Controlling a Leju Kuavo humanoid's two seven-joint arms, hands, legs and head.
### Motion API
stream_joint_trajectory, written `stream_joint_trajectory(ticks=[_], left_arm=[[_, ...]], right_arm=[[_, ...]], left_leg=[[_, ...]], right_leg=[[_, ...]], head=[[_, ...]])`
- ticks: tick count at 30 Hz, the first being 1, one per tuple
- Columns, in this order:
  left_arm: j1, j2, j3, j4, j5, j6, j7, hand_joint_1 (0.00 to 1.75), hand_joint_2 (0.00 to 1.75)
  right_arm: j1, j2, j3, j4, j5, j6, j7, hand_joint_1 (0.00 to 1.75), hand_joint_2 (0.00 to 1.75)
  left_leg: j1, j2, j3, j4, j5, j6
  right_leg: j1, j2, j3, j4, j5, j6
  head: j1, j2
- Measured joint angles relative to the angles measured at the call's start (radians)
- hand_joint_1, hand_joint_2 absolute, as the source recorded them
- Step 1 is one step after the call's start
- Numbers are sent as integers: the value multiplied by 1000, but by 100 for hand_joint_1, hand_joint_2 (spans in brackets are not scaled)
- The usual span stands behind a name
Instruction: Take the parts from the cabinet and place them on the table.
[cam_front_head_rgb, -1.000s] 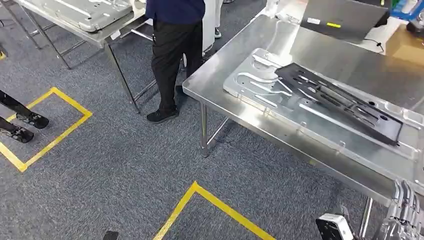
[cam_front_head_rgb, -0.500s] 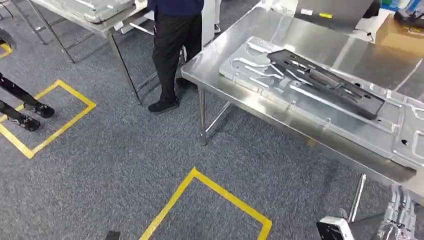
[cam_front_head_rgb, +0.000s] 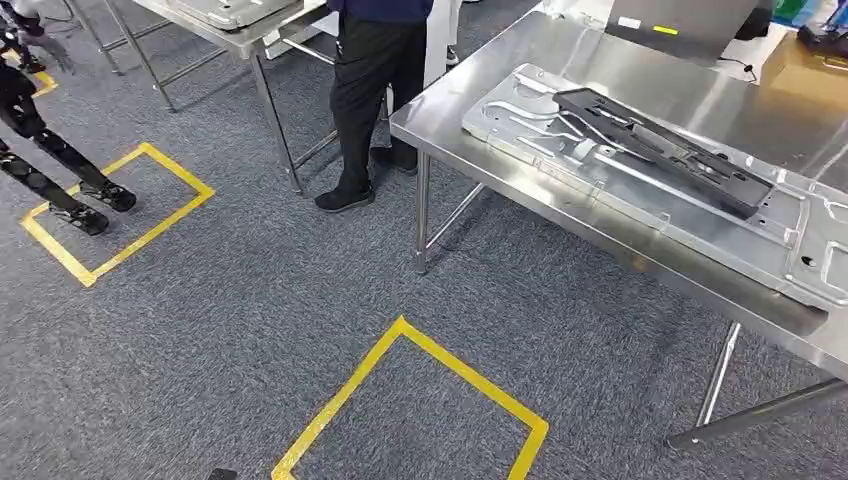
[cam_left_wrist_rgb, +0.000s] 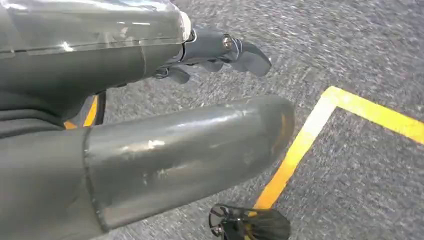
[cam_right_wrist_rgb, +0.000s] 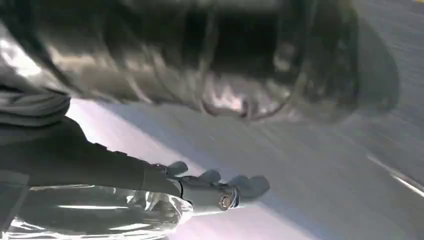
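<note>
The black part (cam_front_head_rgb: 662, 150) already lies on the large silver panel (cam_front_head_rgb: 640, 190) on the steel table (cam_front_head_rgb: 470, 120). Your left hand (cam_left_wrist_rgb: 220, 52) hangs over carpet, fingers loosely spread, holding nothing; the right hand (cam_right_wrist_rgb: 215, 187) looks empty too, though blur leaves doubt. Turn toward the cabinet steadily, keeping clear of the person (cam_front_head_rgb: 375, 90).

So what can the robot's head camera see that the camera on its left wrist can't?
The head view shows the steel table with a black part lying on a silver panel, and a person standing beside it. The left wrist view shows the left hand, holding nothing, its fingers sticking out. Both show grey carpet and yellow floor lines.
</note>
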Motion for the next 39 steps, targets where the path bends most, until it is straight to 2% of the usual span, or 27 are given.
stream_joint_trajectory(ticks=[2,3,4,5,7,8,9,10,12,13,14,15,18,20,21,23,24,25,27,28,29,33,34,35,36,38,39], left_arm=[[-1,1,5,0,-7,-1,2,0,0],[2,4,8,0,-11,-2,2,0,0],[5,6,11,0,-18,-4,2,0,0],[6,6,15,0,-24,-6,1,0,0],[3,8,22,0,-31,-6,-3,0,0],[3,8,23,0,-37,-7,-6,0,0],[5,9,23,0,-42,-7,-8,0,0],[8,9,24,0,-49,-7,-10,0,0],[11,9,24,0,-61,4,-15,0,0],[10,9,24,0,-69,17,-19,0,0],[6,8,24,0,-74,30,-22,0,0],[6,7,24,-1,-80,41,-22,0,0],[6,4,24,0,-77,32,-25,0,0],[6,0,24,0,-77,23,-29,0,0],[4,0,24,0,-77,22,-30,0,0],[4,0,25,0,-77,20,-31,0,0],[6,0,26,0,-77,19,-31,0,0],[8,0,26,0,-77,19,-31,0,0],[9,-1,27,0,-82,23,-30,0,0],[8,-3,27,0,-84,27,-29,0,0],[7,-9,27,0,-87,34,-25,0,0],[10,-13,27,0,-99,56,-16,0,0],[12,-14,27,0,-100,61,-14,0,0],[12,-18,27,0,-101,68,-14,0,0],[11,-20,27,0,-101,72,-12,0,0],[8,-24,27,0,-103,76,-10,0,0],[10,-25,27,0,-102,75,-6,0,0]], right_arm=[[-43,-1,-78,127,-3,18,62,0,0],[-59,-1,-102,171,0,26,88,0,0],[-77,-1,-133,237,11,42,134,0,0],[-90,-2,-153,274,17,53,179,0,0],[-104,-2,-185,336,27,71,217,0,0],[-110,-2,-197,359,28,80,227,0,0],[-117,-2,-209,381,29,89,232,0,0],[-125,-2,-221,399,29,98,234,0,0],[-138,-2,-239,432,33,110,235,0,0],[-142,-2,-244,442,38,115,233,0,0],[-144,-2,-249,450,43,117,230,0,0],[-145,-2,-252,461,44,120,230,0,0],[-164,-2,-264,474,48,136,229,0,0],[-163,-4,-269,480,53,143,229,0,0],[-163,-4,-271,483,56,148,228,0,0],[-161,-5,-274,488,57,149,228,0,0],[-161,-5,-275,490,57,149,228,0,0],[-162,-5,-276,491,58,149,228,0,0],[-161,-5,-278,493,61,154,232,0,0],[-161,-5,-278,494,64,158,236,0,0],[-159,-9,-280,497,66,161,239,0,0],[-166,-9,-280,500,76,169,242,0,0],[-168,-7,-280,502,77,172,242,0,0],[-168,-8,-280,502,78,172,242,0,0],[-165,-8,-281,504,78,172,243,0,0],[-163,-8,-282,506,79,177,246,0,0],[-163,-8,-282,506,83,180,246,0,0]], left_leg=[[1,-14,-13,-3,15,-14],[-4,-23,-21,-4,21,-22],[1,-7,-30,16,3,-24],[2,13,-53,66,-47,-29],[5,28,-117,222,-141,-43],[7,30,-141,289,-167,-48],[9,34,-146,320,-169,-50],[11,37,-124,298,-149,-52],[12,54,-10,126,-77,-50],[11,82,49,36,-59,-46],[5,103,73,4,-71,-35],[-4,102,59,19,-52,-23],[2,78,56,-7,-57,-4],[8,63,57,-13,-44,10],[8,54,52,-13,-41,15],[6,33,44,-11,-38,19],[6,21,42,-8,-37,19],[6,10,42,-7,-37,19],[6,-19,44,-1,-39,16],[6,-33,44,3,-41,13],[3,-39,39,7,-43,9],[8,-79,21,7,-34,-19],[8,-72,20,16,-43,-22],[4,-22,7,47,-66,-26],[6,8,-24,109,-105,-30],[11,30,-100,265,-177,-40],[12,34,-123,314,-189,-43]], right_leg=[[3,-17,-8,-5,-3,-6],[-7,-26,-10,-14,8,-12],[-10,-41,-13,-19,18,-16],[-10,-49,-20,-19,24,-26],[-7,-76,-35,-13,28,-27],[-6,-91,-43,-9,29,-27],[-5,-103,-50,-3,29,-26],[-5,-115,-55,1,30,-26],[-5,-137,-61,11,28,-22],[-5,-147,-60,15,25,-18],[-1,-155,-64,18,23,-13],[-1,-162,-59,18,23,-7],[4,-186,-53,19,22,11],[-3,-105,-75,69,-22,24],[-5,-82,-108,138,-68,25],[-6,-73,-186,301,-138,28],[-6,-73,-205,338,-137,29],[-6,-72,-200,323,-112,29],[-7,-63,-137,182,-16,23],[-7,-39,-96,89,31,18],[-7,13,-79,49,26,11],[-5,-20,-80,35,30,0],[-17,-38,-74,21,37,-9],[-15,-47,-71,16,38,-15],[-14,-62,-71,16,38,-20],[-9,-92,-74,18,35,-23],[-8,-105,-75,19,34,-23]], head=[[-1,0],[0,0],[-1,0],[-3,0],[-3,0],[-3,0],[-3,0],[-3,0],[-3,0],[-3,0],[-3,0],[0,0],[-2,0],[-1,0],[-1,0],[-1,0],[-1,0],[-1,0],[-1,0],[-1,0],[-2,0],[-1,0],[-1,0],[-4,0],[-6,0],[-6,0],[-6,0]])
